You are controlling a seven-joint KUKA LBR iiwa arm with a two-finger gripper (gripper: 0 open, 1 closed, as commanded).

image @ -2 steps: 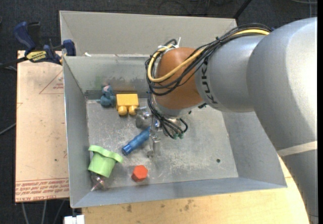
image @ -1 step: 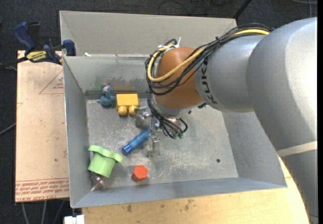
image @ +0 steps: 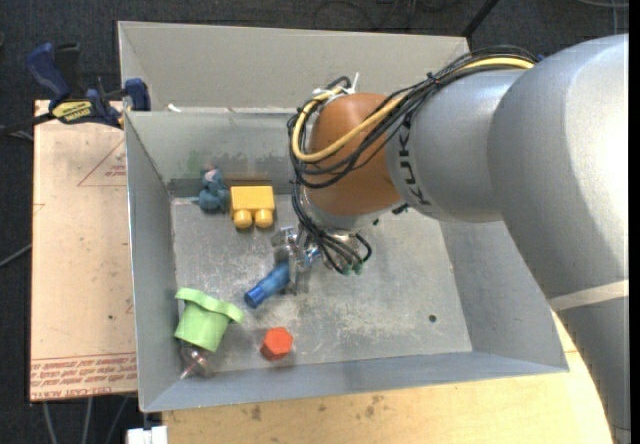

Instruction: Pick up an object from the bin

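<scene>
My gripper (image: 294,266) reaches down into the middle of the bin, its fingertips right at the upper end of a small blue cylinder-shaped piece (image: 266,288) that lies slanted on the bin floor. Whether the fingers close round it I cannot make out. A yellow block with two round knobs (image: 252,206) lies behind and to the left, near the back wall. A small red-orange piece (image: 277,343) rests toward the front of the bin.
A green flanged cup-shaped thing lies at the front left corner, with a small grey pointed piece just below it. A grey-blue figure sits against the back wall left of the yellow block. The arm with its orange cover and cables hangs over the bin's right half.
</scene>
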